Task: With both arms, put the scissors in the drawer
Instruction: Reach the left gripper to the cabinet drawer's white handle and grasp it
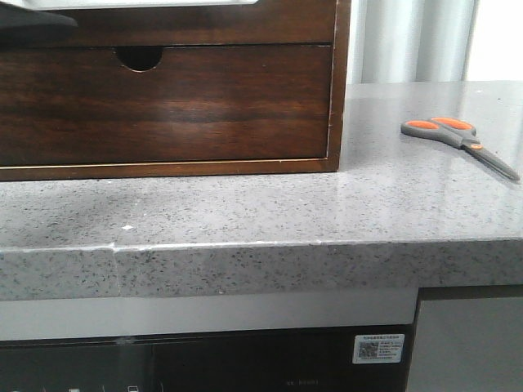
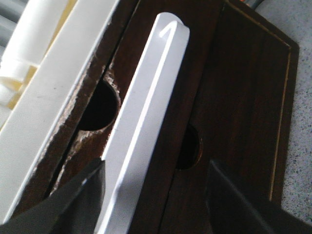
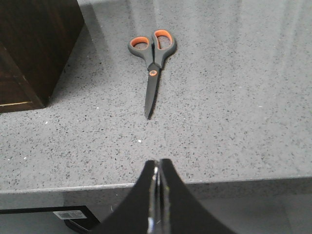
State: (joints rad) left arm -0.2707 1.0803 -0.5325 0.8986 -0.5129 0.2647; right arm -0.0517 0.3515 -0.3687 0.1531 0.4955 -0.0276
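Note:
The scissors (image 1: 458, 139) lie flat on the grey speckled counter to the right of the wooden cabinet, handle loops to the left. In the right wrist view the scissors (image 3: 152, 58) lie ahead with blades pointing toward my right gripper (image 3: 159, 165), which is shut and empty, hovering at the counter's front edge. The drawer (image 1: 204, 28) is the notched dark front at the cabinet's top, with a pale bar handle across it. My left gripper (image 2: 156, 195) is open, its fingers (image 2: 73, 204) on either side of that handle. A dark part of the left arm (image 1: 37, 23) shows at upper left.
Below the drawer sits a second dark front with a half-round notch (image 1: 139, 57). The cabinet's right wall (image 1: 339, 82) stands left of the scissors. The counter's front edge (image 1: 261, 245) runs across, with a dark appliance panel (image 1: 204, 363) underneath.

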